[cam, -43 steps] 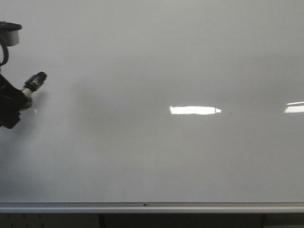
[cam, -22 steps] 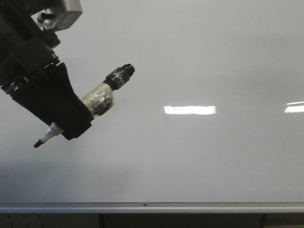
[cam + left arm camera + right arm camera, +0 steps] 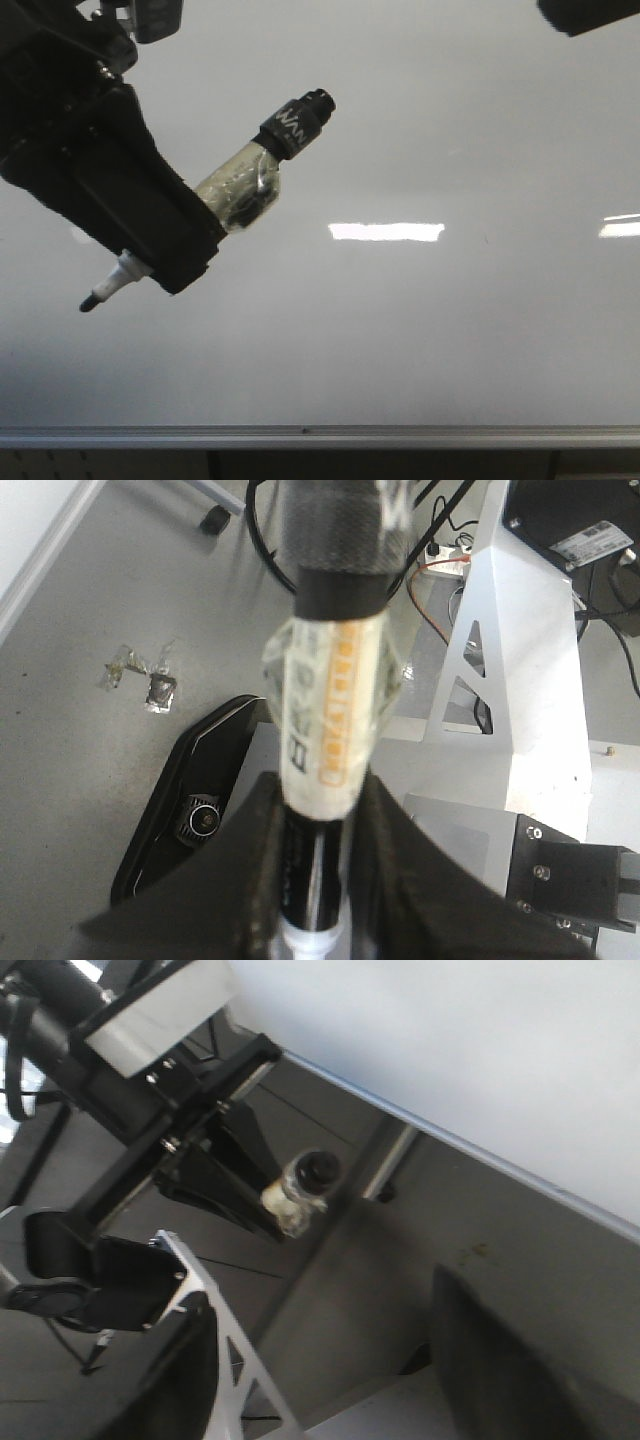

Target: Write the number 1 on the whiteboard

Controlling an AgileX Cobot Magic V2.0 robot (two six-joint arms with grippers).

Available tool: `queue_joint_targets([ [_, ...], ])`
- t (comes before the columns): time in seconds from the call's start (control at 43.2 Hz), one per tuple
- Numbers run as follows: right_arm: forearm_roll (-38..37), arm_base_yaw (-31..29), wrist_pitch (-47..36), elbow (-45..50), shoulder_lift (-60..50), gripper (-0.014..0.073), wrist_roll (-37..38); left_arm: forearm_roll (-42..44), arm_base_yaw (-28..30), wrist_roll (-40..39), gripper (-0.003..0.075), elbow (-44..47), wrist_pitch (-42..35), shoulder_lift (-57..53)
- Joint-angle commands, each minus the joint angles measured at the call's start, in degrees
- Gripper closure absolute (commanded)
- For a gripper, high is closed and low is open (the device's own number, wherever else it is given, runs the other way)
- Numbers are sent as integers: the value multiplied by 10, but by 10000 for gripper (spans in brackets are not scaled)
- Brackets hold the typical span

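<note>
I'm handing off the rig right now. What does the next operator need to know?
Left end effector: shut on the marker, uncapped tip pointing down-left in the front view.
Right end effector: open, holds nothing; only a dark corner of that arm shows in the front view.
Whiteboard: no stroke visible, only light reflections.
Done: marker gripped and raised.
Left: bring the tip to the board and draw the 1.

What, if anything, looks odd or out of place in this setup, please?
The marker in the left gripper has clear tape bulging around its barrel, and its tip points down and to the left, not visibly touching the whiteboard. Crumpled scraps litter the floor. No stroke shows.
</note>
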Motion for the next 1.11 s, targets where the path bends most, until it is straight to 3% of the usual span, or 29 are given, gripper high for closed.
queue_joint_targets([
  [0.0, 97, 0, 35, -24, 33, 106, -41, -42, -20, 8, 741, -19, 44, -24],
  [0.231, 173, 1, 78, -24, 104, 106, -91, -43, -51, 19, 741, -19, 40, -24],
  [0.439, 174, 5, 86, -24, 126, 106, -98, -47, -52, 19, 741, -19, 40, -24],
  [0.694, 172, 76, 72, -24, 154, 106, -103, -50, -52, 19, 741, -19, 39, -24],
  [1.087, 171, 81, 105, -24, 180, 106, -103, -49, -52, 19, 741, -19, 26, -24],
])
